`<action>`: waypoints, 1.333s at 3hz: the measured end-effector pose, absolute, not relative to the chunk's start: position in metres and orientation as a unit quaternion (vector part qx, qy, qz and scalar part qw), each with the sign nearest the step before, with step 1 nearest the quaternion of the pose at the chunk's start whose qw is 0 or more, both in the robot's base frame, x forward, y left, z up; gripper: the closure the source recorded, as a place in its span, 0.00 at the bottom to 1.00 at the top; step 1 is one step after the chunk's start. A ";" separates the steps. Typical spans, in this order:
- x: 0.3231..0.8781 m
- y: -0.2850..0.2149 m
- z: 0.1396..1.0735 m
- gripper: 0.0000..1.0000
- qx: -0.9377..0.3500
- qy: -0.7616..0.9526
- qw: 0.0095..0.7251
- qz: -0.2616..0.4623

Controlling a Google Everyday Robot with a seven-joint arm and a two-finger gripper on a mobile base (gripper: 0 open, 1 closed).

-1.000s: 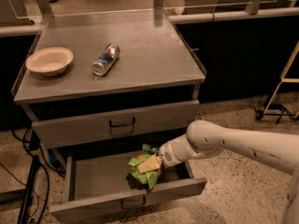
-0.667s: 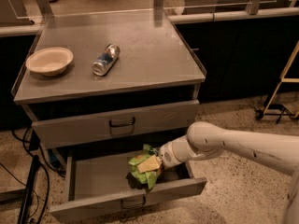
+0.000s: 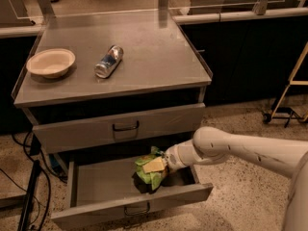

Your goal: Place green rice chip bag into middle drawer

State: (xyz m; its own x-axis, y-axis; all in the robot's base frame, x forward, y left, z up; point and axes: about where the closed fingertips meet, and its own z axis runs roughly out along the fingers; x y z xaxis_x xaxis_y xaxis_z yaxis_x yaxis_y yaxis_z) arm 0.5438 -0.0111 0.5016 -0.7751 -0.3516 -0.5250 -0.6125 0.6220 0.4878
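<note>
the end effector (image 3: 166,163) is inside the open middle drawer (image 3: 98,186), at its right-hand side, at the tip of the white arm (image 3: 240,150) that reaches in from the right. the green rice chip bag (image 3: 148,171) is crumpled right against it, within the drawer's walls; whether the end effector is clamped on the bag or apart, i cannot tell. the upper drawer (image 3: 86,134) is closed. on the worktop (image 3: 159,52) a pale bowl (image 3: 50,62) sits at the left, and a silver-blue can (image 3: 109,61) lies on its side near it.
</note>
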 end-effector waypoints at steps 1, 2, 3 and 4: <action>0.544 -0.005 0.500 1.00 -0.277 0.878 0.191 0.341; 0.544 0.019 0.493 1.00 -0.289 0.871 0.186 0.352; 0.550 0.046 0.487 1.00 -0.297 0.863 0.180 0.366; 0.555 0.058 0.485 1.00 -0.299 0.860 0.179 0.372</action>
